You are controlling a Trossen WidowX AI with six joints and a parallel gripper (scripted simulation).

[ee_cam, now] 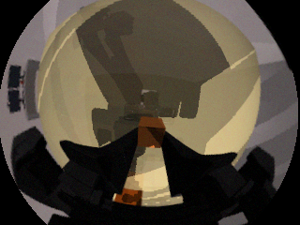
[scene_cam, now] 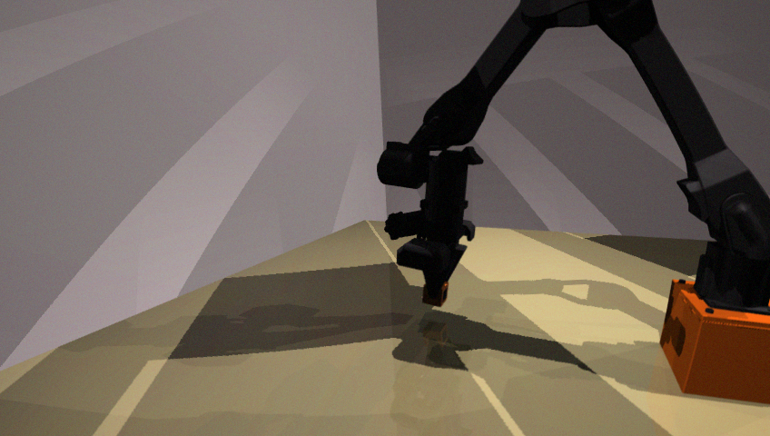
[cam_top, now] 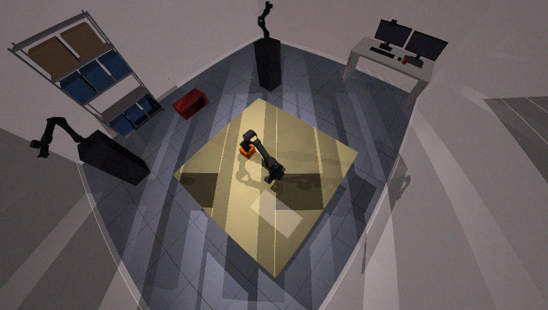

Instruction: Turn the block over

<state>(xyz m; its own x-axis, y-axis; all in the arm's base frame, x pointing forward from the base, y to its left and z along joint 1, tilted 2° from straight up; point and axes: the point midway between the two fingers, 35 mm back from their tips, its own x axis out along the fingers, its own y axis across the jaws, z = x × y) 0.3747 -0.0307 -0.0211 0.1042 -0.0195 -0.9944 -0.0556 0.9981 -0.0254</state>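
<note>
The small orange block (scene_cam: 433, 301) (ee_cam: 151, 124) is between the fingertips of my gripper (scene_cam: 438, 292) (ee_cam: 150, 131), which is shut on it. In the exterior view the block hangs a little above the pale yellow table (cam_top: 231, 207) (scene_cam: 302, 394), with a gap and its faint reflection below. The gripper points down. In the wrist view one lighter and one darker face of the block show. I cannot tell which side is marked. In the top view the arm hides most of the block.
The arm's orange base box (cam_top: 247, 153) (scene_cam: 724, 356) stands on the table. A pale rectangle (cam_top: 276, 213) shows on the table near the gripper. Two other arms on black pedestals (cam_top: 267, 63) (cam_top: 113, 157), a shelf rack, a red crate (cam_top: 190, 103) and a desk are beyond the table.
</note>
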